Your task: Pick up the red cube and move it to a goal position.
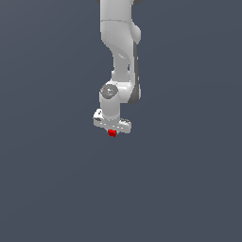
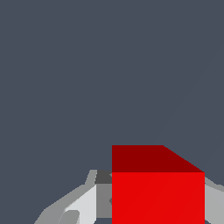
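The red cube (image 1: 112, 133) is a tiny bright red block right under the white gripper (image 1: 112, 131) at the end of the white arm, in the middle of the exterior view. In the wrist view the red cube (image 2: 157, 188) fills the space between the grey-white fingers (image 2: 85, 205), which press against its sides. The gripper is shut on the cube. The fingertips are mostly hidden by the cube and the hand in the exterior view. No goal marker shows in either view.
A plain dark grey-blue surface (image 1: 189, 189) fills both views. The white arm (image 1: 120, 47) comes down from the top of the exterior view. No other objects show.
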